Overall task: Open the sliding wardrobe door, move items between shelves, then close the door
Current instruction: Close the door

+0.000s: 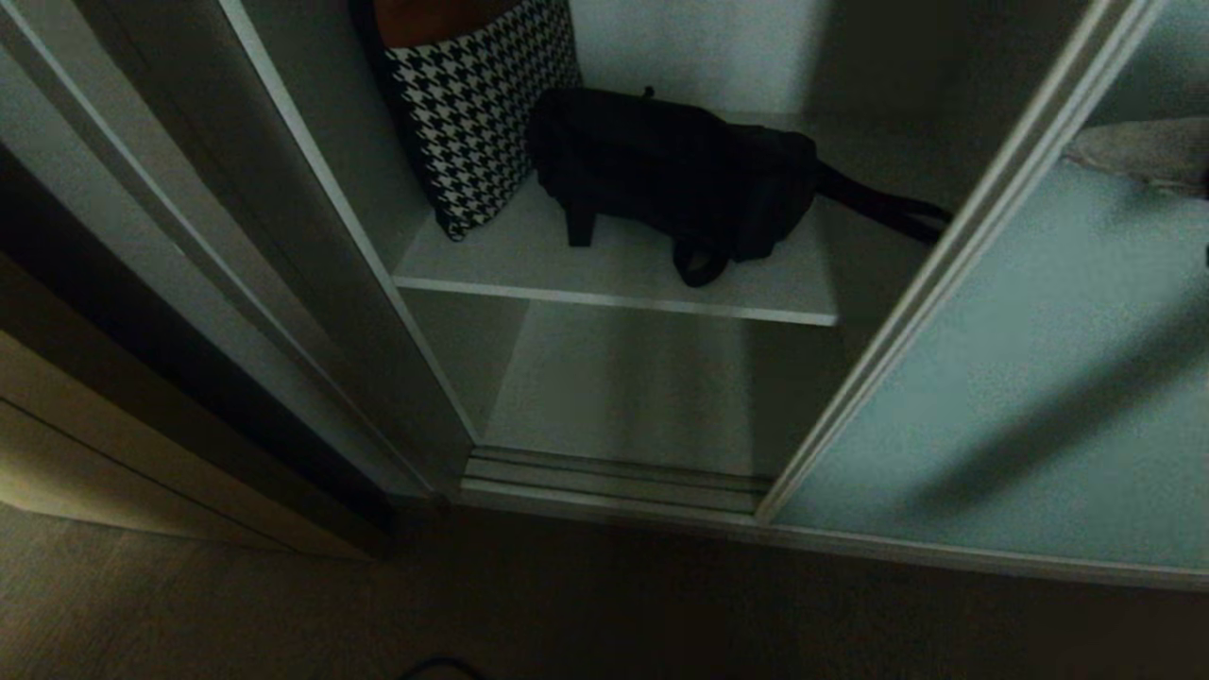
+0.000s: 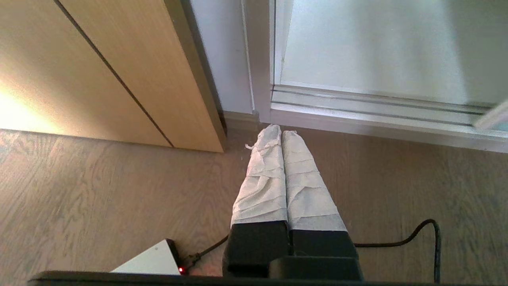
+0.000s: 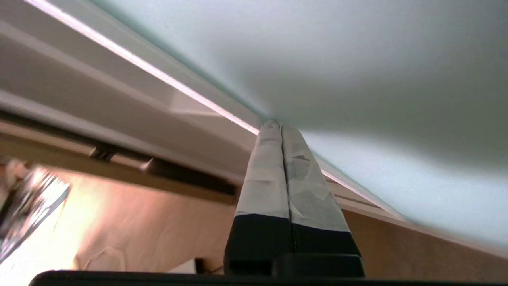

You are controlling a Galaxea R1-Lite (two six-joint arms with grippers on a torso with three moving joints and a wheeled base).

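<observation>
in the head view the sliding wardrobe door (image 1: 1020,378) stands pushed to the right, leaving the middle bay open. a black bag (image 1: 675,179) lies on the upper shelf (image 1: 614,283), just beside a houndstooth cushion (image 1: 477,113), its strap trailing behind the door frame; the lower shelf (image 1: 614,387) under it holds nothing that shows. the right gripper's tip shows at the right edge of this view.

in the left wrist view the left gripper (image 2: 281,131) hangs over the wood floor (image 2: 99,198) near the door track (image 2: 377,115), jaws pressed together, idle.

in the right wrist view the right gripper (image 3: 278,125) has its jaws together, tips at the door's frosted panel by its frame edge.

judging from this, the closing step looks under way; next the right arm should push the door left over the middle bay.
</observation>
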